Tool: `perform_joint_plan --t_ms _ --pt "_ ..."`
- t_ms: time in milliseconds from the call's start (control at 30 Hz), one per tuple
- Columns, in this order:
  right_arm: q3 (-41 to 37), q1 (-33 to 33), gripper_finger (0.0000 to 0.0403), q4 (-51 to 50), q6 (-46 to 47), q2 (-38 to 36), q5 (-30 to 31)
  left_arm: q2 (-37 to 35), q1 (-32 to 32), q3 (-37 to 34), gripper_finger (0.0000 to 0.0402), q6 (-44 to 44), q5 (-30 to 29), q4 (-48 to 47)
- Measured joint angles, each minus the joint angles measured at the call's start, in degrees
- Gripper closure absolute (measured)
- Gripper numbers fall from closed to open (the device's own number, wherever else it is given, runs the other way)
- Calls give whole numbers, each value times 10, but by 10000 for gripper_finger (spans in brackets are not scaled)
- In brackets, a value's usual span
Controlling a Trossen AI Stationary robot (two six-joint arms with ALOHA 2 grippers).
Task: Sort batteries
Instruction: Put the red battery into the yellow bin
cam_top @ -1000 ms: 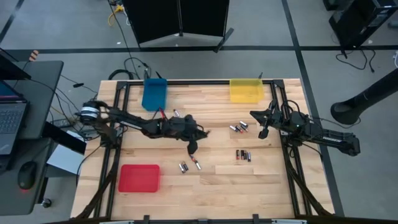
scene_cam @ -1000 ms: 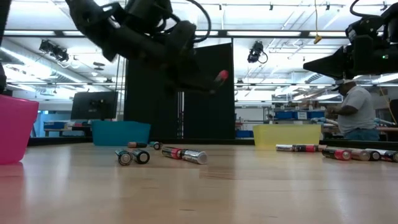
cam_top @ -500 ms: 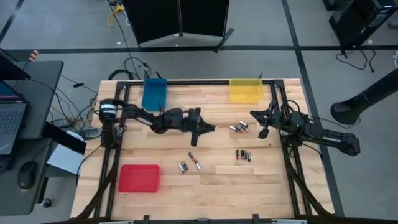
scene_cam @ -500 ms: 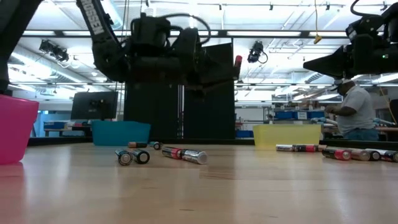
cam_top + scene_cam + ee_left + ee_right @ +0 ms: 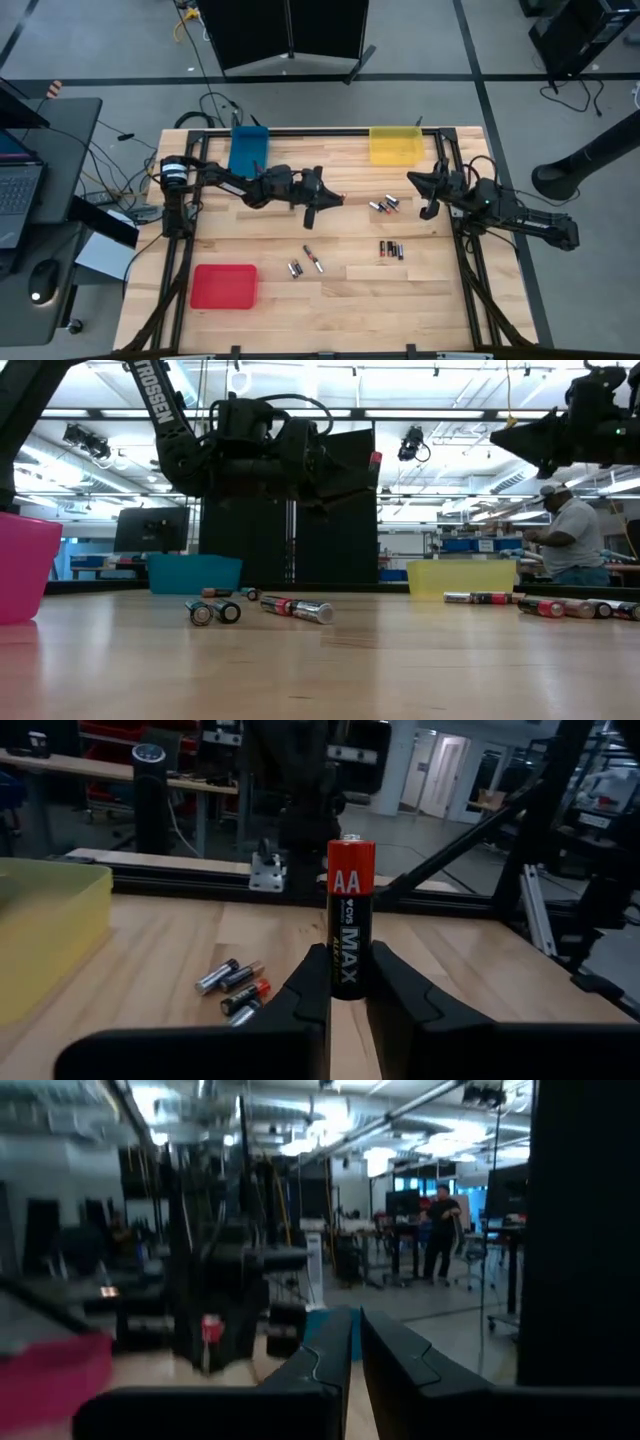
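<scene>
Two arms over a wooden worktop point(image 5: 350, 290), high view. Left gripper point(image 5: 318, 203) near frame centre, raised off the surface, jaws clamped on one black-and-red AA battery point(image 5: 344, 916), held upright between the fingers point(image 5: 305, 990) in the left wrist view; same cell seen as a red tip at upper centre of the low view point(image 5: 375, 459). Right gripper point(image 5: 428, 194) at centre right, raised, jaws drawn narrow with only a slim gap and nothing between them in the right wrist view point(image 5: 354, 1342).

Loose batteries, all lying flat on the worktop:
- small cluster point(image 5: 384, 205) right of centre, between the two grippers
- row of several point(image 5: 391, 250) lower right of centre
- pair point(image 5: 295, 268) below centre, with two more point(image 5: 314, 259), end to end, just beside it
- one or two near the blue tray, under the left arm point(image 5: 284, 183)

Trays:
- blue tray point(image 5: 248, 152) at upper left of the worktop
- yellow tray point(image 5: 396, 145) at upper right
- red tray point(image 5: 224, 286) at lower left

Contents of the trays not discernible.

One person point(image 5: 570, 540) in the room behind, right of the low view.
</scene>
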Motion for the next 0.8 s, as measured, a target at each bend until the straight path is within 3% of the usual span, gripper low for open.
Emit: perform_joint_plan --t_ms 167,300,533,800 --pt "0 0 366 0 47 15 -15 0 0 0 356 0 6 -7" --pt "0 14 391 17 75 59 -27 0 0 0 356 -1 1 -12" --pt "0 78 389 151 101 192 -21 0 -10 0 356 0 -4 -10" --pt "4 159 374 316 105 371 43 0 -15 0 356 -1 -6 6"
